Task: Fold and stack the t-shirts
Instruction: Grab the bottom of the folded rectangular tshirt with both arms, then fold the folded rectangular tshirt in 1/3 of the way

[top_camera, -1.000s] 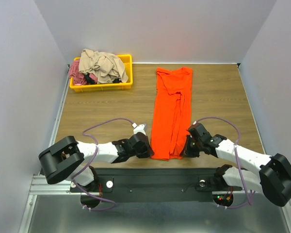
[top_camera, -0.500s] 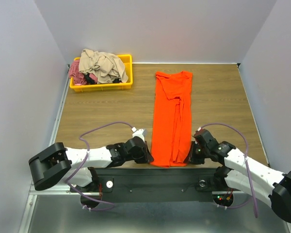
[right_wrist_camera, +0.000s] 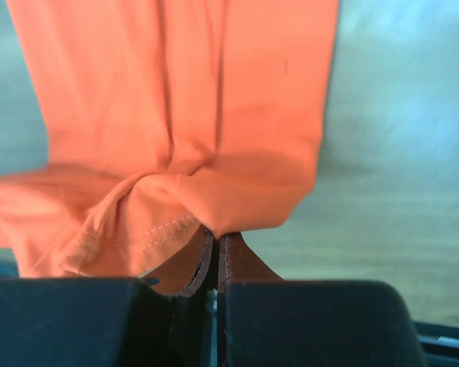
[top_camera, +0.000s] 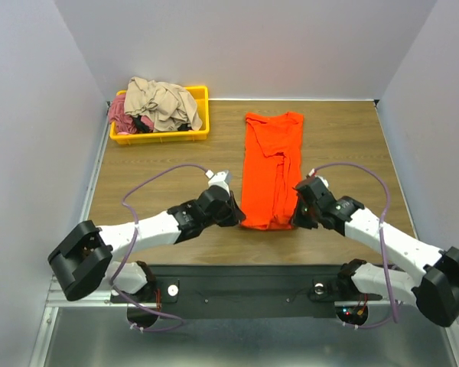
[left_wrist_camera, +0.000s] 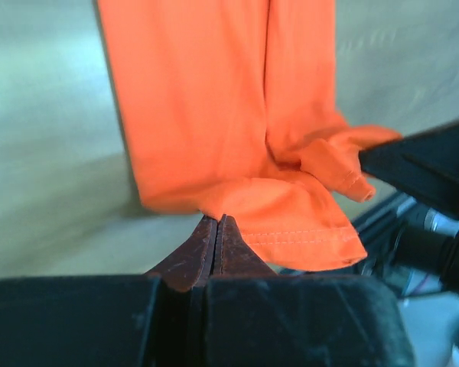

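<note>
Item: orange-red t-shirt [top_camera: 271, 164], already narrowed into a long strip with the sleeves turned in.
Location: middle of the table [top_camera: 344, 153], collar end toward the far wall, hem end between the two arms.
Hem end: the near hem [left_wrist_camera: 310, 238] is raised off the wood and bunched at both corners, with its stitching showing in both wrist views.
Left side: the left gripper [top_camera: 233, 218] has its fingers pressed together on the hem's left corner, cloth nipped at the very tips.
Right side: the right gripper [top_camera: 297, 216] has its fingers likewise closed, pinching the right corner.
Change: half a second ago the hem lay drawn out close to the table's near edge. Now both arms have carried it away from that edge toward the collar, and the strip looks shorter.
Reading: the crosswise fold appears to have just begun; the hem is not yet laid down on the far half.
Caution: the corners should travel level, or the fold is likely to land skewed.
Remaining stock: beige-tan t-shirt [top_camera: 161, 101] and dusty-pink t-shirt [top_camera: 121, 115], heaped unfolded in the yellow tray [top_camera: 159, 136] at the far left, well apart; no stack is started yet.
</note>
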Controlling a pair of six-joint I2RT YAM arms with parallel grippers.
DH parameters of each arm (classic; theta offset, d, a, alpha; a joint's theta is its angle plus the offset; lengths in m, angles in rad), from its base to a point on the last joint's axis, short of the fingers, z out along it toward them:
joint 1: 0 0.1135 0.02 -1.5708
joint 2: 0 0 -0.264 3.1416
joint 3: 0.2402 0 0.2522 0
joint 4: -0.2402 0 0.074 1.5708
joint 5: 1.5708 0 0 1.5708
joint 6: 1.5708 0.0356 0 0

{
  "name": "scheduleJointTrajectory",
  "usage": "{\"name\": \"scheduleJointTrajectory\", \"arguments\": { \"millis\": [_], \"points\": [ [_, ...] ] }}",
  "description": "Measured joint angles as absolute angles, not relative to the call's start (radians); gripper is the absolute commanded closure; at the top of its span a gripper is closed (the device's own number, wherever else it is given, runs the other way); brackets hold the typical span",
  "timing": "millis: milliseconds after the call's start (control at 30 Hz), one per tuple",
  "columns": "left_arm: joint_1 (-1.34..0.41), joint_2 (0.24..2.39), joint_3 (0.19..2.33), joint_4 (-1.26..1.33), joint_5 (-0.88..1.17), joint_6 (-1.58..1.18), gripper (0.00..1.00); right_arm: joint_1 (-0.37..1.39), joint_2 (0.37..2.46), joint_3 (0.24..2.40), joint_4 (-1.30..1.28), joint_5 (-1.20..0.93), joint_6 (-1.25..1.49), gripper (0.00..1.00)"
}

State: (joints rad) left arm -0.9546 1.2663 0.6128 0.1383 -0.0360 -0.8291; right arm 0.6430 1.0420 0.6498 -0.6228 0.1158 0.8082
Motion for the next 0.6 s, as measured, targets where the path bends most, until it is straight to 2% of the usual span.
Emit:
{"name": "scheduleJointTrajectory", "arguments": {
  "millis": [400, 600],
  "points": [
    [-0.769, 1.547, 0.925, 0.148, -0.008, -0.683, 1.0, 0.633, 1.32, 0.906, -0.601, 0.427, 0.761, 1.0],
    [-0.715, 1.692, 1.087, 0.145, 0.023, -0.629, 1.0, 0.573, 1.473, 1.005, -0.535, 0.456, 0.703, 1.0]
  ]
}}
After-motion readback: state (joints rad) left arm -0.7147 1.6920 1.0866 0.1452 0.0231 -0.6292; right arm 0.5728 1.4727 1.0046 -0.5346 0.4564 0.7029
